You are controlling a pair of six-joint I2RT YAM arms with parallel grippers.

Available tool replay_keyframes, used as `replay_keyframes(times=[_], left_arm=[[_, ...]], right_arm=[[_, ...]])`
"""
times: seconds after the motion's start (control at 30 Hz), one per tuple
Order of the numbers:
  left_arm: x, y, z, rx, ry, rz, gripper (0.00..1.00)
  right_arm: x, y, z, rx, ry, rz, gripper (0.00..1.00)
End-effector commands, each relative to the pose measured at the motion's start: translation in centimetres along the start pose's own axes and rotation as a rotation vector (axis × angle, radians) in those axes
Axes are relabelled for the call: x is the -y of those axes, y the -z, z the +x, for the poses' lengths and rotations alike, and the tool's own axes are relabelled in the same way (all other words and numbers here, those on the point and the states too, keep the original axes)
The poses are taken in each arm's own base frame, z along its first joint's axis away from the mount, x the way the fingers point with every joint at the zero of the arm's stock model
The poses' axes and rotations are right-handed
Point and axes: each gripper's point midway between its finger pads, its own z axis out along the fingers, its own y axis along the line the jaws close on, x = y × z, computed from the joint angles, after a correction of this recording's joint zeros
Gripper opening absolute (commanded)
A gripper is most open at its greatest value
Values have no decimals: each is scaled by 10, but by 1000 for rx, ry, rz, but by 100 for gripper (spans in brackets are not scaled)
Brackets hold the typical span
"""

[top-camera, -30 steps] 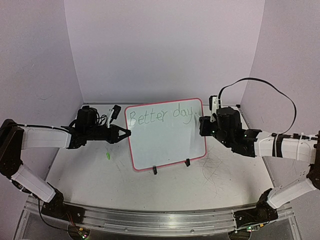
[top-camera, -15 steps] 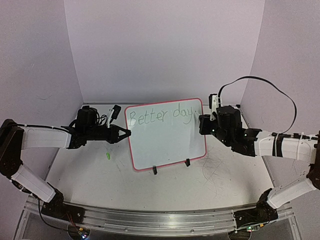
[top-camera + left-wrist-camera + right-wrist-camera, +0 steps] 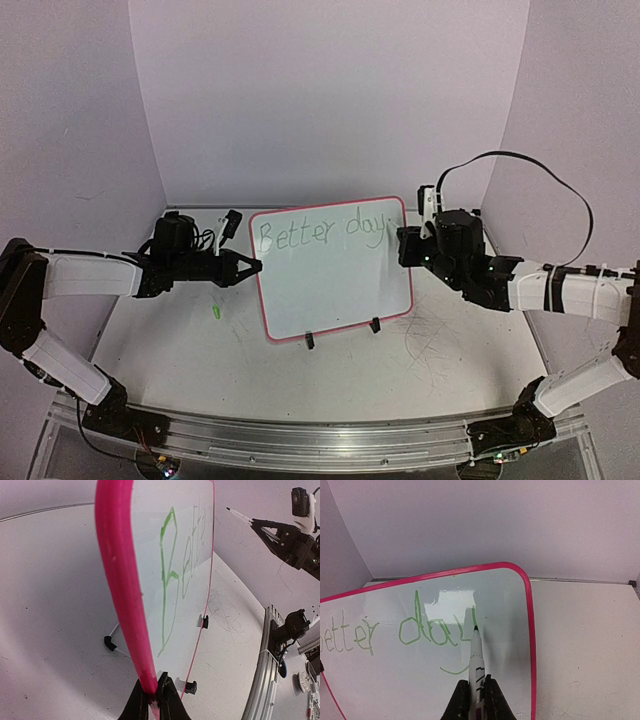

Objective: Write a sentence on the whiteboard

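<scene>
The whiteboard (image 3: 335,290) stands tilted on its black feet in the middle of the table, pink rim (image 3: 120,580) all round. Green words "Better day" (image 3: 320,234) run along its top. My left gripper (image 3: 252,266) is shut on the board's left rim, and the wrist view shows its black fingers (image 3: 134,705) pinching the pink edge. My right gripper (image 3: 403,247) is at the board's upper right, shut on a white marker (image 3: 477,655). The marker's tip is held off the board, in front of the right stroke of the "y" in "day" (image 3: 427,632).
A small green cap (image 3: 214,312) lies on the table left of the board. Dark scribble marks (image 3: 430,345) cover the tabletop at the right. Lilac walls close in behind and at both sides. A metal rail (image 3: 300,440) runs along the near edge.
My right gripper has crept slightly up and left with the marker clear of the board. The left gripper and the board have stayed still.
</scene>
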Motion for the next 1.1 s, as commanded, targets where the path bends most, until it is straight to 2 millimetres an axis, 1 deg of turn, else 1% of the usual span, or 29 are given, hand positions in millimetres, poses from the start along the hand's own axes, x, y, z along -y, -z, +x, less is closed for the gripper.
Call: replay_keyframes(times=[0.0, 0.17, 0.33, 0.47, 0.6, 0.8, 1.07], left_arm=[[-13, -2, -6, 2, -61, -91, 0], [-14, -2, -5, 1, -62, -91, 0], [-14, -3, -6, 0, -63, -88, 0], [-13, -3, -5, -1, -63, -88, 0], [-13, -3, -5, -3, -63, -86, 0], [-14, -3, -5, -3, -65, -90, 0], [-14, -3, -4, -5, -65, -89, 0]], right_arm=[[-13, -4, -23, 59, 0, -49, 0], [-4, -7, -24, 61, -31, -32, 0], [-3, -12, -23, 59, -36, -37, 0], [9, -15, -20, 58, -59, 6, 0], [9, -19, -23, 61, -56, 14, 0], [15, -20, -28, 82, -58, 47, 0], [17, -28, -26, 75, -62, 64, 0]])
